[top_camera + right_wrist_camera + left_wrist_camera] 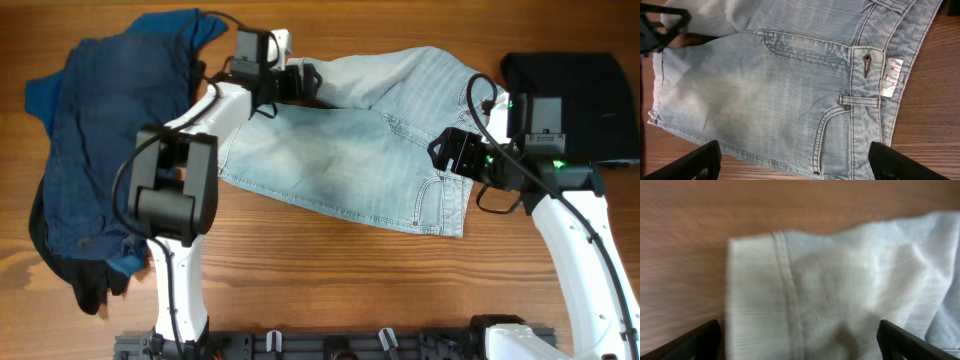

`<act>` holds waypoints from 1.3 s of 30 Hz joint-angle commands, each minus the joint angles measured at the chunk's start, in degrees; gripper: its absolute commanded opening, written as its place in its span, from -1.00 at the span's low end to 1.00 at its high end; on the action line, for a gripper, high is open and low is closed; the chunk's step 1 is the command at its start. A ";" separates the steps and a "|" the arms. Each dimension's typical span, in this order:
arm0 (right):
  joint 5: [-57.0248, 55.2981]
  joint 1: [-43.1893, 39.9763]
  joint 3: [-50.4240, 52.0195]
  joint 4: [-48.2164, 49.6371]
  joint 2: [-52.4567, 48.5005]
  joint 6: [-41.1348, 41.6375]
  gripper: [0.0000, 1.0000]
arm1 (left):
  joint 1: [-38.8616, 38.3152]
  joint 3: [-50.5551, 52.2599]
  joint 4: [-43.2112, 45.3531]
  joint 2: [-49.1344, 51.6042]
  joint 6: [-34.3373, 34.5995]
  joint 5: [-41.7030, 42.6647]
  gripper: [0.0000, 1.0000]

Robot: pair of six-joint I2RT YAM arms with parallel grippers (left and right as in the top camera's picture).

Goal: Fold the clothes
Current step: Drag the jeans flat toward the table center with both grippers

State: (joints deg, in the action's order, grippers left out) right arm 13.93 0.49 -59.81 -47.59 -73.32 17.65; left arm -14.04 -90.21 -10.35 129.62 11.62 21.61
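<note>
A pair of light blue denim shorts (350, 150) lies spread across the middle of the table. My left gripper (300, 82) hovers open over the hem of the far leg (805, 295), with its fingers wide apart and nothing held. My right gripper (452, 152) hovers open above the waistband and front pocket (840, 107) at the shorts' right end. It holds nothing. The button tab and label (888, 77) show in the right wrist view.
A heap of dark blue clothes (100, 150) lies at the left of the table, partly under the left arm. A folded black garment (575, 95) lies at the far right, behind the right arm. Bare wood shows along the front edge (350, 280).
</note>
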 commanded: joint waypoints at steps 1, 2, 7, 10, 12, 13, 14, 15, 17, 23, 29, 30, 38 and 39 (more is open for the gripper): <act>0.94 -0.13 -1.46 -0.22 0.57 -1.14 0.89 | -0.11 -0.63 0.57 1.46 -0.92 1.07 0.79; 0.94 -0.13 -1.46 -0.22 0.57 -1.14 0.90 | -0.11 -0.66 0.79 1.46 -0.92 1.07 0.63; 0.94 -0.13 -1.25 -0.17 0.57 -1.14 0.90 | -0.09 -0.68 2.97 1.07 -0.66 1.05 -0.92; 0.90 -0.13 -0.92 0.11 0.57 -1.18 0.90 | 0.35 -1.18 3.08 -0.87 -0.24 0.17 -0.92; 0.90 -0.13 -0.83 0.50 0.48 -1.20 0.90 | 0.59 -1.44 1.79 -3.63 -0.26 -2.82 -0.92; 0.92 -0.13 -0.83 0.70 0.46 -1.18 0.89 | 0.83 -1.44 0.35 -5.88 -0.33 -5.35 -0.92; 0.92 -0.13 -0.83 1.03 0.42 -1.20 0.89 | 0.98 -1.42 -1.86 -9.03 -0.39 -9.03 -0.92; 0.92 -0.13 -0.83 1.27 0.39 -1.18 0.90 | 1.09 -1.42 -3.85 -11.56 -0.98 -11.80 -0.92; 0.94 -0.13 -0.83 1.95 0.42 -1.18 0.90 | 1.09 -1.42 -7.45 -15.80 -0.98 -17.94 -0.92; 1.14 0.02 -0.83 3.30 0.33 -1.46 0.89 | 1.09 -1.42 -18.47 -25.05 -0.98 -37.90 -0.92; 2.78 0.04 -0.83 4.42 -1.66 -3.08 0.89 | 1.09 -1.42 -23.82 -25.81 -0.98 -42.95 -0.54; 3.10 0.04 -0.83 4.52 -2.32 -3.43 0.89 | 1.09 -1.42 -23.74 -25.81 -0.98 -43.39 0.15; 3.06 0.07 -0.83 7.91 -5.18 -5.70 0.90 | 1.03 -1.42 -25.64 -25.81 -0.94 -50.47 0.83; 3.06 0.07 -0.83 9.03 -5.29 -6.29 0.90 | 1.03 -1.42 -26.51 -25.81 -0.94 -49.13 0.85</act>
State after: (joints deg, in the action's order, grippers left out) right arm 15.90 0.49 -59.81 -40.58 -77.82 13.85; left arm -13.32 -91.13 -35.40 104.07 10.79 -26.26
